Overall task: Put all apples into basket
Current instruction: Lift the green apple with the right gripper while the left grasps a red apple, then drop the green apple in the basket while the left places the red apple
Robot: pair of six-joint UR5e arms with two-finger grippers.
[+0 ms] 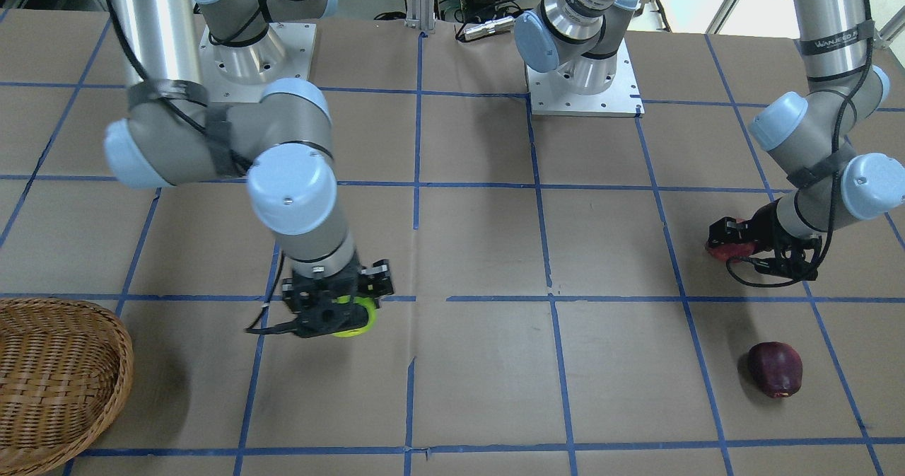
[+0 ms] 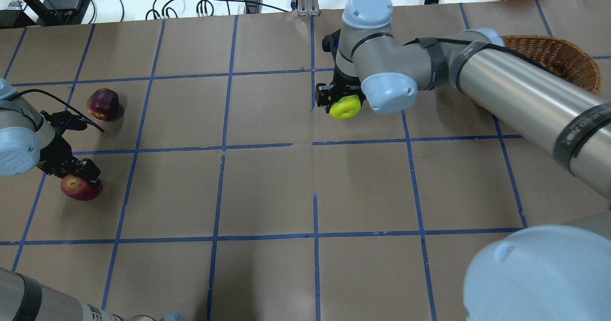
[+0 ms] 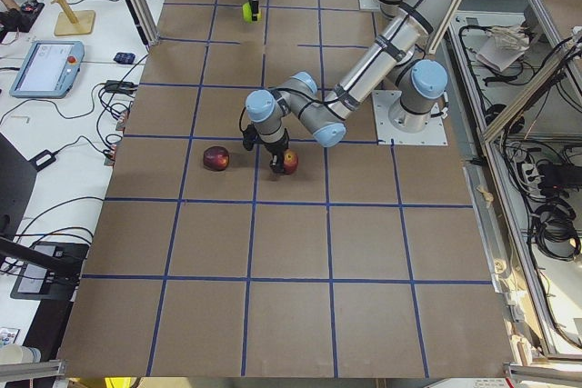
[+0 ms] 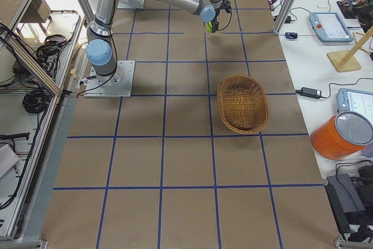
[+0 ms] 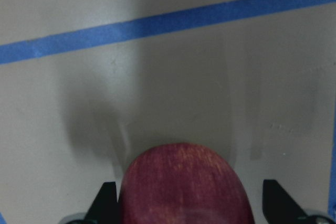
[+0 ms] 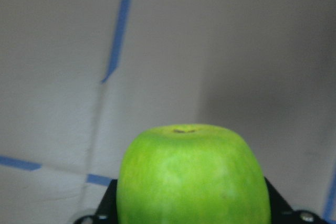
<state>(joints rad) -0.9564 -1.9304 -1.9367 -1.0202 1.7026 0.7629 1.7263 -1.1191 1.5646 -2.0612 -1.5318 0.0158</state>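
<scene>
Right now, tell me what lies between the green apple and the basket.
Between green apple and basket, only bare table paper crossed by a blue tape line; the front-facing view shows it.

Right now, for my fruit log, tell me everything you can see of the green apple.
The green apple is bright lime, smooth, slightly glossy and round, with a small brown dimple at its end. The right gripper is closed on it, one finger against each side. It is apart from the basket; it is lifted off the table.

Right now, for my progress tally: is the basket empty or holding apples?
Empty: the basket shows only bare weave; the green apple sits in the right gripper.
</scene>
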